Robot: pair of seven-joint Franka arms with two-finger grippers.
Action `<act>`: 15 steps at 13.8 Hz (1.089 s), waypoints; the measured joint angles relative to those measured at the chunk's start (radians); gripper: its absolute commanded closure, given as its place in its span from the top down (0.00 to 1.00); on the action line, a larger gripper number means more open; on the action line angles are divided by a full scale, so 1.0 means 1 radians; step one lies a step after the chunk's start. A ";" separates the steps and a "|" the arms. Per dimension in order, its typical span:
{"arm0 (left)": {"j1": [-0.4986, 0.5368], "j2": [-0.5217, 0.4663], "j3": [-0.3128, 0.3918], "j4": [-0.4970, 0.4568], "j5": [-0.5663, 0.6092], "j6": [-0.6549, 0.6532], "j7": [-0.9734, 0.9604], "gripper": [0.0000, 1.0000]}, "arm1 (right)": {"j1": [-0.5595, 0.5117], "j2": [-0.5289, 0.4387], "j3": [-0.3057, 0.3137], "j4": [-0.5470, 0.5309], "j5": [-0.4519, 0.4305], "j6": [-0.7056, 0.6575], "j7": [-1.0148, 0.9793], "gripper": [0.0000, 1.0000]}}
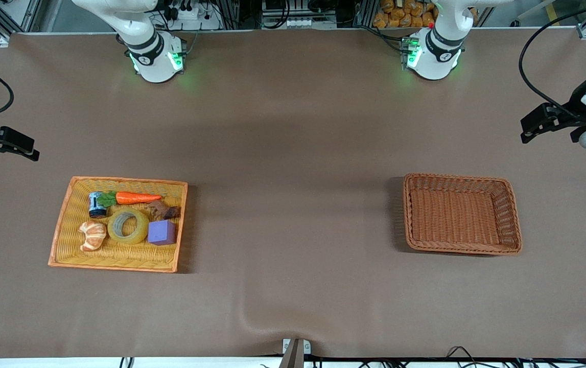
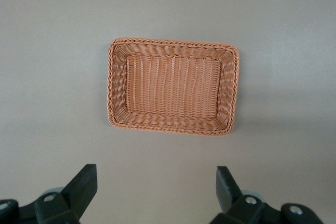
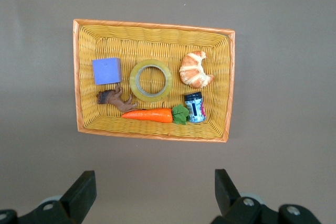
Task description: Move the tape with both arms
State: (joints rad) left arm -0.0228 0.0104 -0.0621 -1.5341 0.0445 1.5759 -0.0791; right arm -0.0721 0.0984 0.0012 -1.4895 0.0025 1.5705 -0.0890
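The tape (image 1: pixel 139 232), a translucent yellow ring, lies flat in the middle of the orange-rimmed yellow basket (image 1: pixel 63 225) toward the right arm's end of the table. It also shows in the right wrist view (image 3: pixel 133 81). My right gripper (image 1: pixel 31 152) is open and empty, high in the air at that end of the table, with the basket in its wrist view (image 3: pixel 155 177). My left gripper (image 1: pixel 528 134) is open and empty, high at the left arm's end, and its wrist view (image 2: pixel 156 174) looks down on the brown basket (image 2: pixel 111 87).
In the yellow basket around the tape lie a purple cube (image 1: pixel 162 232), a croissant toy (image 1: pixel 92 235), a carrot toy (image 1: pixel 137 198), a small dark can (image 1: pixel 97 204) and a brown animal figure (image 1: pixel 164 209). The brown wicker basket (image 1: pixel 512 214) holds nothing.
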 measured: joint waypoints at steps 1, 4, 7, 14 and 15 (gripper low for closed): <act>0.001 0.001 0.001 0.000 -0.002 0.000 0.000 1.00 | 0.001 0.000 0.000 0.000 0.000 0.000 0.001 1.00; 0.002 0.007 0.003 0.000 -0.003 0.000 0.000 1.00 | 0.001 0.000 0.001 0.000 0.000 0.000 0.002 1.00; 0.002 0.016 0.003 0.000 -0.003 0.000 0.000 1.00 | 0.009 0.016 0.002 -0.006 0.007 0.021 0.002 1.00; 0.002 0.030 0.003 -0.004 -0.008 -0.003 0.000 1.00 | 0.061 0.179 0.005 -0.271 0.018 0.456 -0.086 1.00; 0.002 0.031 0.003 -0.004 -0.011 -0.003 0.000 1.00 | 0.060 0.219 0.004 -0.280 0.018 0.482 -0.145 1.00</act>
State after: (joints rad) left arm -0.0207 0.0411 -0.0591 -1.5383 0.0336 1.5726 -0.0791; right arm -0.0117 0.3177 0.0051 -1.7699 0.0204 2.0529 -0.2343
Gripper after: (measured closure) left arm 0.000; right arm 0.000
